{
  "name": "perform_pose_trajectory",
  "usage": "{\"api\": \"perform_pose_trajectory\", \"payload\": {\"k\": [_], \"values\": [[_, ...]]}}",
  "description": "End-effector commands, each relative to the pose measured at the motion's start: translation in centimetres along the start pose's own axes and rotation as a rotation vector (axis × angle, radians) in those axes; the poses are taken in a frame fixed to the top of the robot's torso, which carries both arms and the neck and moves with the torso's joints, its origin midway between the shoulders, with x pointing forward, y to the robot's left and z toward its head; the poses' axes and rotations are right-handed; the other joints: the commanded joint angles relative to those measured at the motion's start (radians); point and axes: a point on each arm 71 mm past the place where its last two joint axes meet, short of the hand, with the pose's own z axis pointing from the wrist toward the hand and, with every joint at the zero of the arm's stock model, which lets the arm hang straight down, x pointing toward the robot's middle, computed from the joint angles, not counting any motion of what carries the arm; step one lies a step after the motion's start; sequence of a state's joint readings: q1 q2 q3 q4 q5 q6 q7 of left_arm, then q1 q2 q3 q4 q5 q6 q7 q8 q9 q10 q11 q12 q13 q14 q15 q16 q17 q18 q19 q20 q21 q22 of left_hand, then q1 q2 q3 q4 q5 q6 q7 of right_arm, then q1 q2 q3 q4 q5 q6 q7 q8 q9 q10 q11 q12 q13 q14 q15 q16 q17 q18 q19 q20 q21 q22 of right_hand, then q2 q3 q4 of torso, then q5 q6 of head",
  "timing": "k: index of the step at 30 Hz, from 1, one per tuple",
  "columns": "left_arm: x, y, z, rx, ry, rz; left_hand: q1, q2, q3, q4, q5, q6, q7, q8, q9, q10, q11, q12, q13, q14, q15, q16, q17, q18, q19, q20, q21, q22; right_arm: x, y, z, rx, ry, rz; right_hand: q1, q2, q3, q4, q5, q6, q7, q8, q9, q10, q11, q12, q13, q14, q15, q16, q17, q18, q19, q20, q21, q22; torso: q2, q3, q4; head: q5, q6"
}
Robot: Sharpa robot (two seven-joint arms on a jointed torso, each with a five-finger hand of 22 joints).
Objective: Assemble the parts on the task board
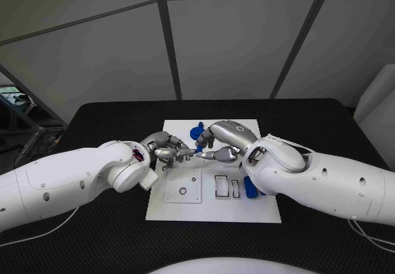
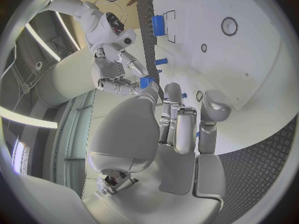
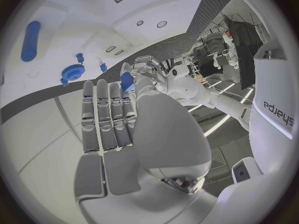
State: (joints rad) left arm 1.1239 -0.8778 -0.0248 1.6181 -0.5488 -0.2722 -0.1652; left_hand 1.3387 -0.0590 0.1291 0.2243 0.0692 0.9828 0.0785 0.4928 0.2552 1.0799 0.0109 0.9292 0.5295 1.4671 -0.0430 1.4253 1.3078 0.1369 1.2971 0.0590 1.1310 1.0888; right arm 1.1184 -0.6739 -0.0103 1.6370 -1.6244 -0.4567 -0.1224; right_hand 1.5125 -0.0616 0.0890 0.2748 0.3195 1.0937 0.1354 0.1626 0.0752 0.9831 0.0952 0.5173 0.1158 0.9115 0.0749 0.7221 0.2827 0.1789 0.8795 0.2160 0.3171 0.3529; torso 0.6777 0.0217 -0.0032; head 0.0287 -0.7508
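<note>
Left hand [image 1: 165, 149], centre-left of the head frame, over the board's [image 1: 247, 214] upper half. Its fingers are curled; whether they clamp anything, cannot tell.

Centre: both hands meet fingertip to fingertip. A small blue part [image 2: 146, 82] is pinched at the right hand's [image 1: 221, 142] fingertips, fingers together on it.

Just above the hands, a blue gear [image 1: 195, 133] lies on the board. Right of centre, lower, a blue bar [image 1: 249, 186] lies beside the rectangular slots.

Judgement: the part is likely rigid, light and smooth plastic, so it may twist in a pinch. Hold it across flat sides, near mid-length.
</note>
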Motion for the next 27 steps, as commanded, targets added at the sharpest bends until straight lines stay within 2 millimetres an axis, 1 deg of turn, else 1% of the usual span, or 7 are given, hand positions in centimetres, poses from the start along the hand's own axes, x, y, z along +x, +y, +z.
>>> {"api": "perform_pose_trajectory", "payload": {"k": [1,12,17,20,23,24,27], "values": [[0.2,-0.1,0.0,0.000,0.011,0.007,0.011,-0.002,0.006,-0.001,0.002,0.005,-0.002,0.005,-0.001,0.001,-0.005,-0.004,-0.002,0.022,-0.009,0.005,0.047,-0.022,0.004,0.000,0.005,0.001,-0.3,0.5,0.1,-0.032,-0.023,0.000,0.012,-0.002,0.007,0.000,0.005,0.008,0.002,0.004,0.001,0.008,0.002,0.004,-0.002,0.004,0.000,0.004,-0.002,0.003,-0.001,-0.007,0.004,0.002,0.000,0.0001,-0.0001,0.000,-0.001],[-0.2,0.1,-0.1,-0.005,0.001,0.006,0.011,-0.002,0.008,-0.001,0.002,0.005,-0.002,0.005,-0.001,0.002,-0.005,-0.005,-0.002,0.021,-0.009,0.004,0.045,-0.021,0.003,0.000,0.003,0.000,-0.1,0.0,0.1,-0.014,0.001,-0.015,0.014,-0.002,0.010,-0.002,0.005,0.009,0.002,0.005,0.001,0.009,0.002,0.004,-0.002,0.005,0.000,0.005,-0.002,0.003,0.000,-0.008,0.005,0.003,0.000,-0.0007,-0.0001,-0.002,-0.003],[-1.2,0.7,-0.5,-0.014,-0.024,0.005,0.011,-0.002,0.008,-0.001,0.002,0.005,-0.002,0.005,-0.001,0.002,-0.005,-0.005,-0.002,0.021,-0.009,0.004,0.045,-0.021,0.003,0.000,0.003,0.000,0.1,-0.4,0.2,0.003,0.015,-0.027,0.015,-0.003,0.011,-0.002,0.004,0.010,0.002,0.005,0.001,0.010,0.002,0.004,-0.002,0.006,-0.001,0.005,-0.002,0.003,0.000,-0.008,0.005,0.003,-0.001,-0.0007,0.0005,-0.004,-0.004],[-1.7,1.0,-0.9,-0.020,-0.037,0.004,0.011,-0.002,0.008,-0.001,0.002,0.005,-0.001,0.005,-0.001,0.002,-0.005,-0.005,-0.002,0.020,-0.009,0.003,0.043,-0.021,0.002,0.000,0.002,-0.001,0.2,-0.8,0.5,0.016,0.024,-0.036,0.016,-0.003,0.012,-0.003,0.004,0.010,0.002,0.005,0.001,0.010,0.002,0.003,-0.002,0.006,-0.001,0.005,-0.002,0.003,0.000,-0.008,0.006,0.004,-0.002,-0.0026,0.0027,-0.006,-0.006],[-2.2,1.3,-1.2,-0.025,-0.049,0.004,0.011,-0.002,0.008,-0.001,0.002,0.005,-0.001,0.005,-0.001,0.002,-0.005,-0.005,-0.002,0.020,-0.009,0.003,0.043,-0.021,0.002,0.000,0.002,-0.001,0.4,-1.0,0.8,0.025,0.030,-0.042,0.016,-0.003,0.012,-0.003,0.004,0.010,0.002,0.005,0.001,0.010,0.002,0.003,-0.002,0.006,-0.001,0.005,-0.002,0.003,0.000,-0.008,0.006,0.004,-0.002,-0.0022,0.0023,-0.003,-0.007],[-2.4,1.4,-1.3,-0.026,-0.053,0.003,0.011,-0.002,0.008,-0.001,0.002,0.005,-0.001,0.005,-0.001,0.002,-0.005,-0.005,-0.002,0.020,-0.009,0.003,0.043,-0.021,0.002,0.000,0.002,-0.001,0.5,-1.1,1.0,0.028,0.033,-0.045,0.016,-0.003,0.012,-0.003,0.004,0.010,0.002,0.005,0.001,0.010,0.002,0.003,-0.002,0.006,-0.001,0.005,-0.002,0.003,0.000,-0.008,0.006,0.004,-0.002,-0.0029,0.0030,-0.003,-0.007],[-2.8,1.6,-1.6,-0.030,-0.063,0.003,0.012,-0.002,0.009,-0.001,0.002,0.005,-0.001,0.005,-0.001,0.001,-0.005,-0.005,-0.002,0.020,-0.009,0.002,0.042,-0.021,0.001,0.000,0.001,-0.003,0.7,-1.3,1.4,0.034,0.039,-0.049,0.016,-0.003,0.012,-0.003,0.004,0.010,0.002,0.005,0.001,0.010,0.002,0.003,-0.002,0.006,-0.001,0.005,-0.002,0.003,0.000,-0.008,0.006,0.004,-0.002,-0.0034,0.0023,-0.002,-0.007]]}}
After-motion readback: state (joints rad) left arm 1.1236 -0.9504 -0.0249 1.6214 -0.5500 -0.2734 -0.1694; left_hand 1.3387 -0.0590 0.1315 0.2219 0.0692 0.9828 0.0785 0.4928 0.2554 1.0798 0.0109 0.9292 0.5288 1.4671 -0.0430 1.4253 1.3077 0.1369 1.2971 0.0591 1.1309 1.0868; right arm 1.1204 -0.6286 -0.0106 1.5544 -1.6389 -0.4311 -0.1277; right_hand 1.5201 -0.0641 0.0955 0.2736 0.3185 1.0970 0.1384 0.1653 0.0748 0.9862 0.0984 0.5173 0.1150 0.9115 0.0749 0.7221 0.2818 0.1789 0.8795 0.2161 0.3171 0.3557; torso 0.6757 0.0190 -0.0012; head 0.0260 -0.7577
